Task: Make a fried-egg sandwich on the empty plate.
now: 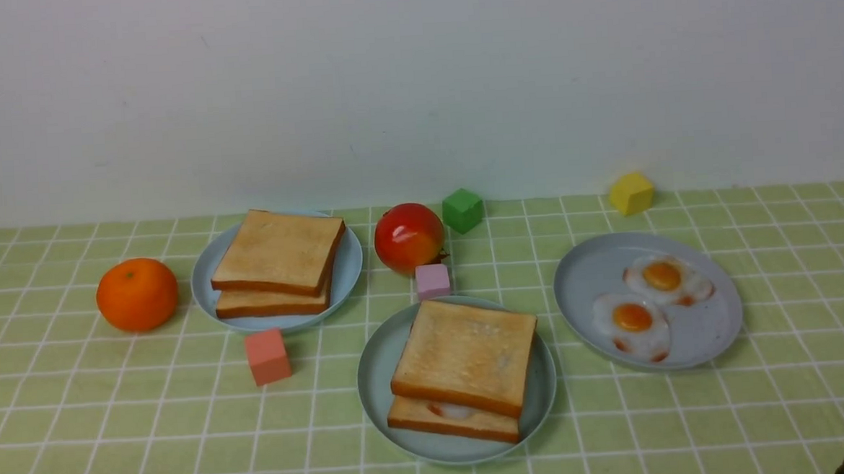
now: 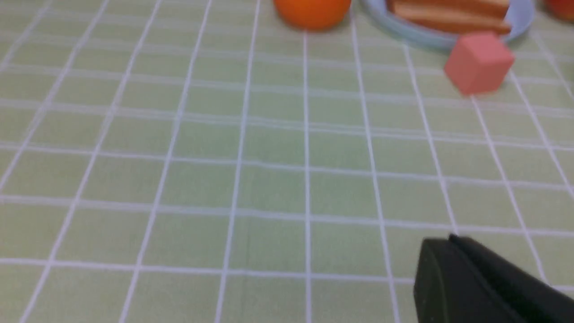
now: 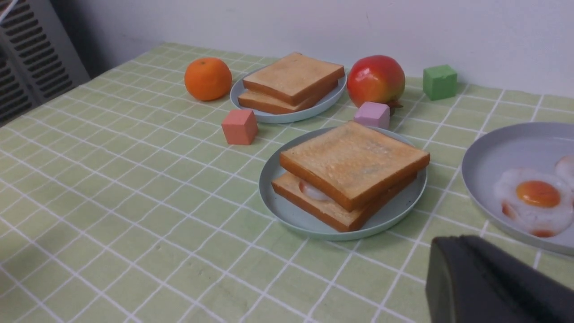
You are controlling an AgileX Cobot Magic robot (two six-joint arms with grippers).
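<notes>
The fried-egg sandwich (image 1: 465, 368) lies on the pale teal plate (image 1: 372, 384) at the table's front centre: two toast slices, slightly offset, with a bit of egg white (image 1: 451, 410) showing between them. The right wrist view shows the same sandwich (image 3: 354, 170) and plate (image 3: 287, 215). My right gripper (image 3: 459, 238) is shut and empty, hovering near the table's front right, apart from the plate. My left gripper (image 2: 450, 237) is shut and empty over bare tablecloth. Neither gripper touches anything.
A pale-blue plate (image 1: 208, 291) with two loose toast slices (image 1: 277, 263) sits back left, beside an orange (image 1: 137, 294). A grey-blue plate (image 1: 702, 338) at the right holds two fried eggs (image 1: 632, 318). A red fruit (image 1: 408, 237) and green (image 1: 462, 210), yellow (image 1: 630, 193), lilac (image 1: 432, 280) and salmon (image 1: 267, 356) cubes stand around.
</notes>
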